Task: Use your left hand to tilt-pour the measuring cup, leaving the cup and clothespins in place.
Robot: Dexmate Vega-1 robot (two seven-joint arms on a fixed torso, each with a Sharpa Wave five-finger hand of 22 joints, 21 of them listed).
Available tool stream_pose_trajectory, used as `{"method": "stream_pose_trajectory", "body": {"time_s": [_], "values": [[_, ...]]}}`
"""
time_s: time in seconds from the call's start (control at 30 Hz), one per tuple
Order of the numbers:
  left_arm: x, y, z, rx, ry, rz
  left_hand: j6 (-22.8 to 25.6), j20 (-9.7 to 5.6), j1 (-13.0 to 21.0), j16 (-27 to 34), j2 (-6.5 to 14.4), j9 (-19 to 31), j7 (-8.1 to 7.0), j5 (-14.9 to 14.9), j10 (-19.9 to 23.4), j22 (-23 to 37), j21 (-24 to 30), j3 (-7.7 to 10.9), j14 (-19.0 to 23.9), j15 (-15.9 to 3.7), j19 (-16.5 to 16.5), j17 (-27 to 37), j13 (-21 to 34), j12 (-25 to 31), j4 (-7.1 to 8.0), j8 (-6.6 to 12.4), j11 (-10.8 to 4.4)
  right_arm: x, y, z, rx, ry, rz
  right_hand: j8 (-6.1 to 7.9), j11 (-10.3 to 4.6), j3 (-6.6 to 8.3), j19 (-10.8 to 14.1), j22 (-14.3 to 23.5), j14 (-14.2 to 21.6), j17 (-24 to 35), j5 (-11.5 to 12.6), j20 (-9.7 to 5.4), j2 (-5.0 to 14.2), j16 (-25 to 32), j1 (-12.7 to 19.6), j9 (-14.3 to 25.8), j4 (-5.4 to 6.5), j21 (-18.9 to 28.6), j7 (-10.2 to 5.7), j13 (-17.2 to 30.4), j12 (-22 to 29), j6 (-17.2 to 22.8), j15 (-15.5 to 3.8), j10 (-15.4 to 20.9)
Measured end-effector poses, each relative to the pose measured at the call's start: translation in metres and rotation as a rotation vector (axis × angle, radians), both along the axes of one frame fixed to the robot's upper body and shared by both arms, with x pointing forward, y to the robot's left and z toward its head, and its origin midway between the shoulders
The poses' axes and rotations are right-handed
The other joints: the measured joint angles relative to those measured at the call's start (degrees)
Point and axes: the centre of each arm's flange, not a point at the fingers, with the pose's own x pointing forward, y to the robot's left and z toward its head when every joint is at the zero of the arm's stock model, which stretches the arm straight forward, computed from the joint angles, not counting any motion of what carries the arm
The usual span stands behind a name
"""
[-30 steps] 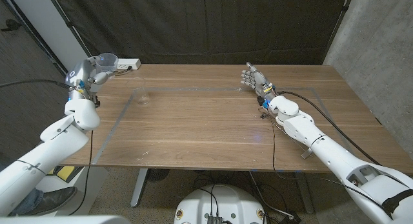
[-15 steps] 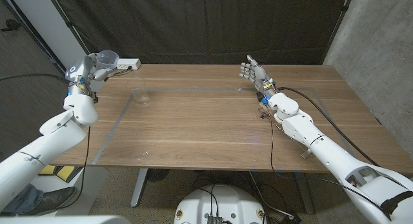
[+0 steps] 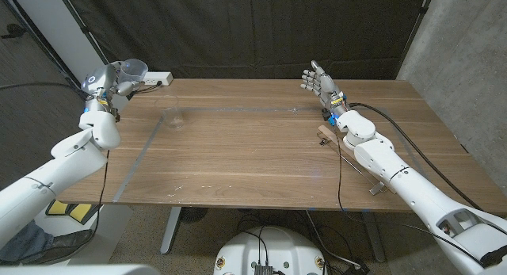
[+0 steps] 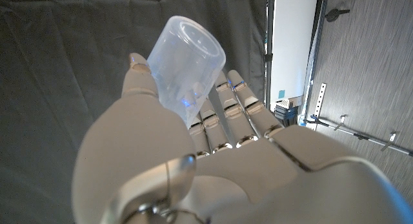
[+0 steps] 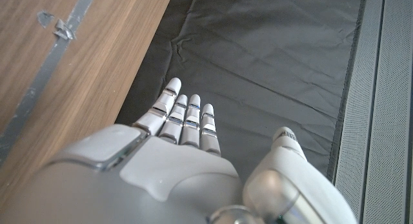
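My left hand [image 3: 104, 83] is raised over the table's far left corner and holds a translucent measuring cup [image 3: 133, 69]. In the left wrist view the measuring cup [image 4: 186, 57] sits between my thumb and fingers [image 4: 226, 101], tilted against the dark curtain. A faint clear cup [image 3: 173, 116] stands on the table near the left tape line. A wooden-handled tool with a metal rod lies on the table beside my right forearm. My right hand [image 3: 318, 81] is lifted near the far edge with its fingers spread and holds nothing; my right hand [image 5: 174, 153] also appears in the right wrist view.
A white power strip [image 3: 158, 78] lies at the far left edge behind the measuring cup. Grey tape [image 3: 142, 152] outlines a rectangle on the wooden table [image 3: 238, 156]. A dark curtain hangs behind, and a concrete wall stands at the right.
My right hand has risen, uncovering the tool's handle. My left arm has moved slightly right, with the measuring cup still in its hand.
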Motion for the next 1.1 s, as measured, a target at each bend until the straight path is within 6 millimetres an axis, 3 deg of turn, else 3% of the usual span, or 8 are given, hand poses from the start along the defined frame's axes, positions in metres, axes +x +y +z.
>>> {"method": "stream_pose_trajectory", "body": {"time_s": [0.53, 1.1], "values": [[0.021, 0.02, 0.003, -0.011, 0.007, 0.022, 1.1, 0.0, 0.4, 0.0, -0.5, 0.0, 0.18, 0.2, 0.5, 0.0, 0.0, 0.0, 0.2, -0.19, 0.0, 0.0, 0.0, -0.2, 0.0, -0.25, -0.52, -0.007, -0.005, 0.001, 0.005, 0.036, -0.045, 0.0, -0.07, -0.07, 0.0, 0.0, 0.0, 0.0, 0.0, 0.0, 0.24, 0.0, -0.2, 0.0, 0.07, -0.4, 0.19, 0.0, 0.0, 0.2, 0.0, 0.1], [0.048, 0.014, 0.01, 0.039, 0.033, 0.04, 1.2, 0.0, 0.4, 0.0, -0.5, 0.0, 0.19, 0.2, 0.5, 0.0, 0.0, 0.0, 0.4, 0.0, 0.0, 0.0, 0.3, -0.2, 0.0, -0.05, -0.53, -0.012, -0.012, -0.003, 0.018, 0.047, -0.077, 0.0, -0.07, -0.3, 0.2, 0.0, 0.0, 0.0, 0.0, 0.2, 0.24, 0.0, -0.2, 0.0, -0.17, -0.9, 0.19, 0.0, 0.0, 0.2, 0.0, 0.1]]}}
